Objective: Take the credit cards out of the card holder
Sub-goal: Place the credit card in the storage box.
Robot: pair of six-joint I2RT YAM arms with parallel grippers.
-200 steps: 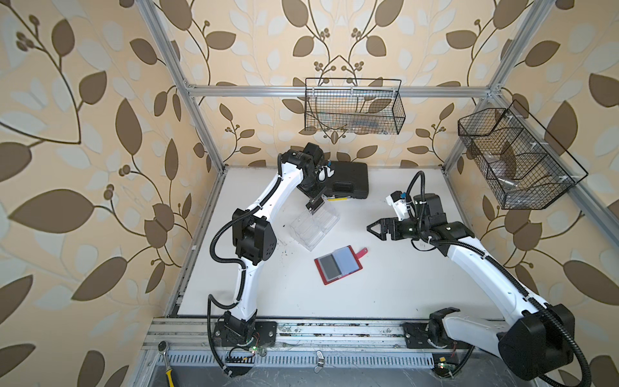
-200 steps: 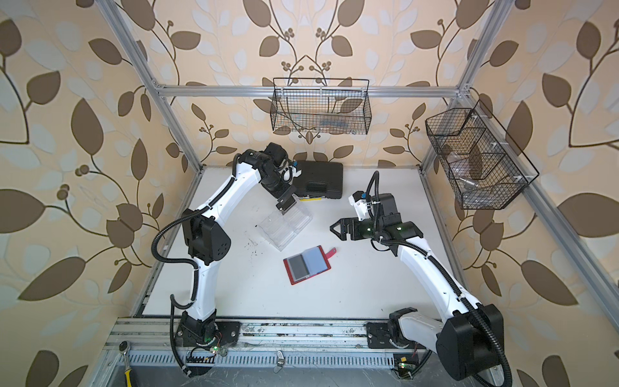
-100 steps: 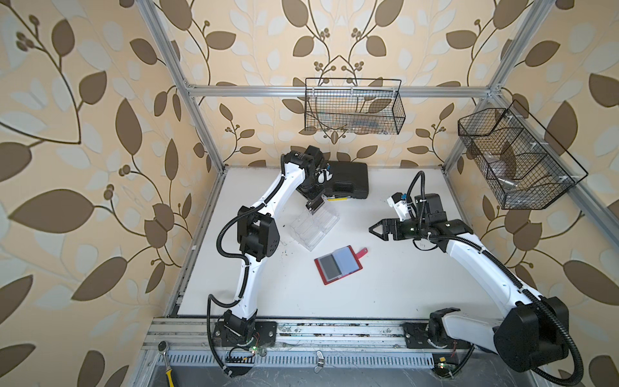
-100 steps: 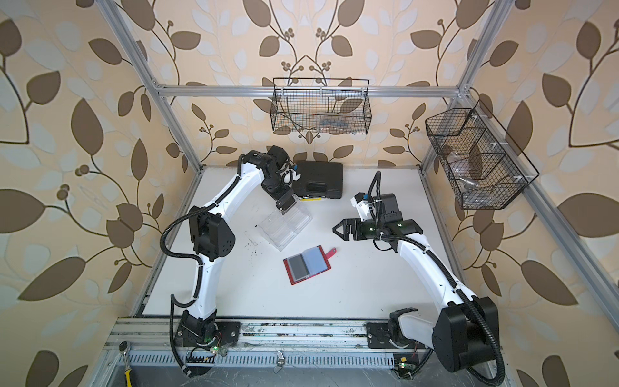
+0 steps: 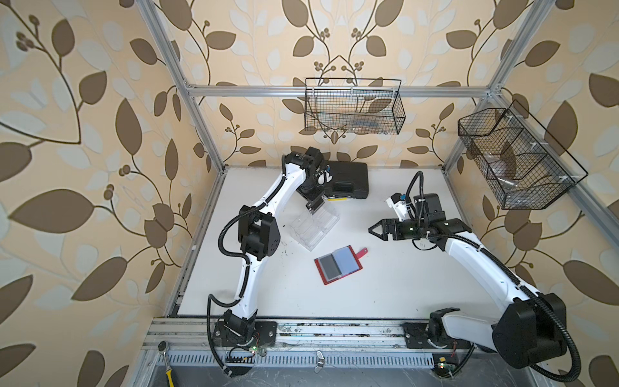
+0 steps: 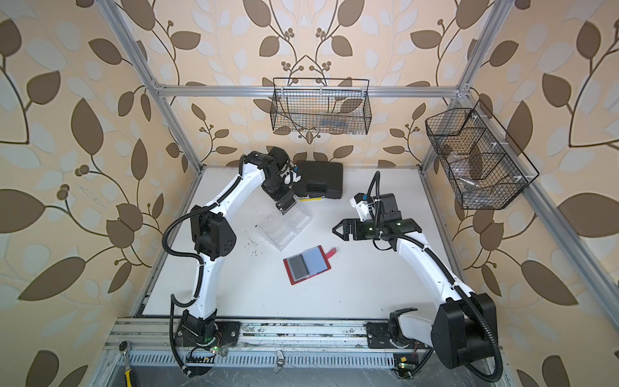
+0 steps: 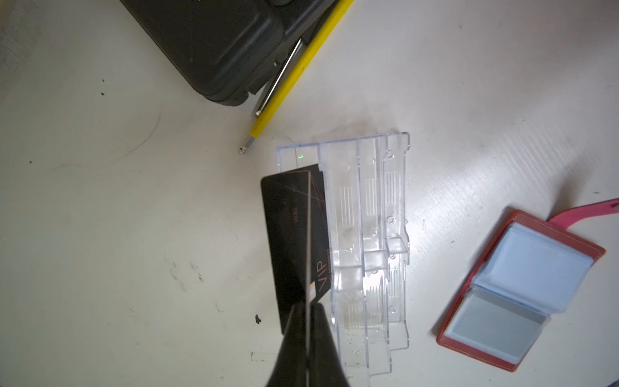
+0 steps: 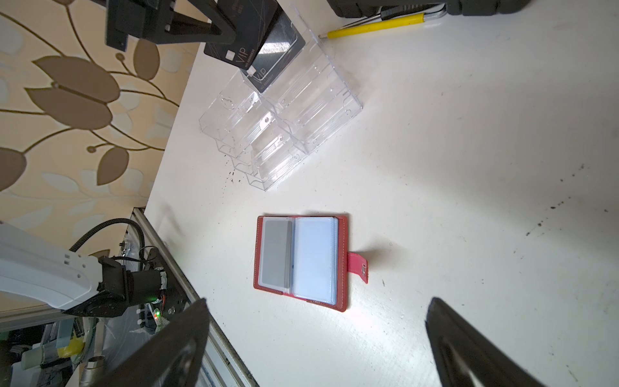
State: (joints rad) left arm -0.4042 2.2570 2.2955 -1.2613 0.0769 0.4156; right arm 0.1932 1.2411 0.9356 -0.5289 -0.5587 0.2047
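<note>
Two black cards are out of the card holder, both at the left side of the work area. The held VIP card [image 8: 248, 30] is clamped edge-on in the left gripper [image 7: 306, 315]. The stowed VIP card [image 8: 278, 50] stands just beside it in the back corner compartment of the clear acrylic tray [image 5: 311, 234]. Whether the held card touches the tray wall I cannot tell. Over the last second little has shifted: the left gripper has stayed above that same corner and only the arm's elbow has swung a touch, so the held card has not been let go. I judge the step in hand to be lining it up for release beside the first. Behind the tray lies one black case [image 5: 348, 177] with one yellow-handled tool [image 7: 294, 67] along its edge. Nearer the front, the card holder [image 5: 338, 264] lies open and flat on the table, strap tab out to the side. One sleeve looks grey and one pale blue; whether either still hides a card is unclear. Further right, the right gripper [image 5: 371, 231] has kept its place, jaws wide apart and empty, well apart from the holder. Two wire baskets hang on the walls, the back basket [image 5: 353, 107] and the side basket [image 5: 516, 157].
</note>
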